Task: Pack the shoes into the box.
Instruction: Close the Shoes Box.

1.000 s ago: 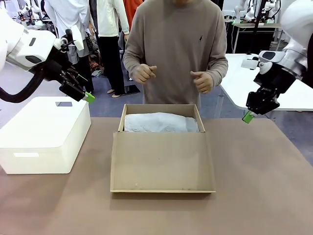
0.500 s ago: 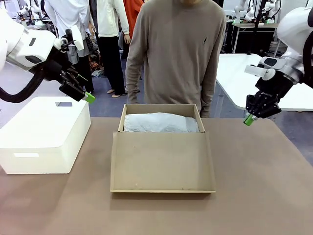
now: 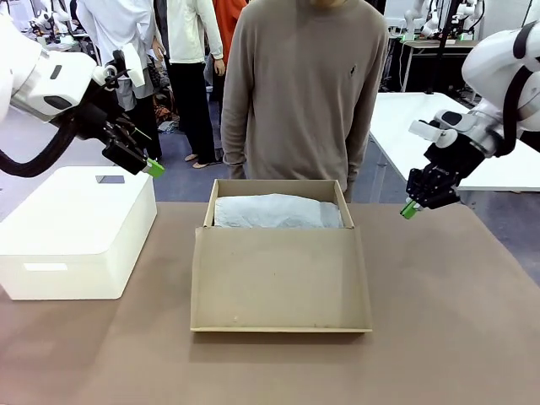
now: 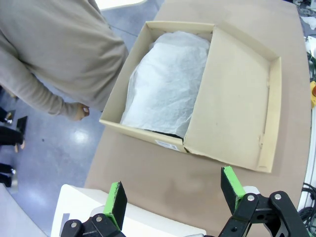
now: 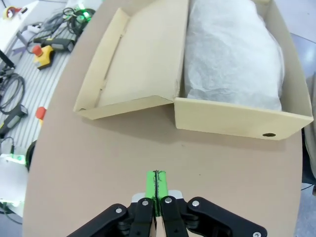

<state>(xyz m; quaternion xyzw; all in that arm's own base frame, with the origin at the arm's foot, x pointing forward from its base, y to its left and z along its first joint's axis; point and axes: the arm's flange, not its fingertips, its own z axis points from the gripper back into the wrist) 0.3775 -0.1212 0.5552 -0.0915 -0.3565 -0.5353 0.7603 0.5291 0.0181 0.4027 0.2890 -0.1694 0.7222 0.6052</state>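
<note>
The box [image 3: 278,278] lies open on the surface [image 3: 439,337], tissue [image 3: 274,211] mounded inside, probably covering the shoes (a dark sliver [image 4: 170,134] peeks beneath). Left of it the left pincer [image 3: 153,166] hangs wide. Right of it the right pincer [image 3: 411,207] is pinched shut and empty, and both leave the lid free.

We are seeing box [image 3: 275,185] sitting open at middle of table [image 3: 439,321]: shallow brown cardboard, long side facing us. Attached flap lid [image 3: 280,278] is lying folded out flat toward our side. Crinkled white tissue paper [image 3: 277,211] is mounding inside, covering whole interior.
</note>
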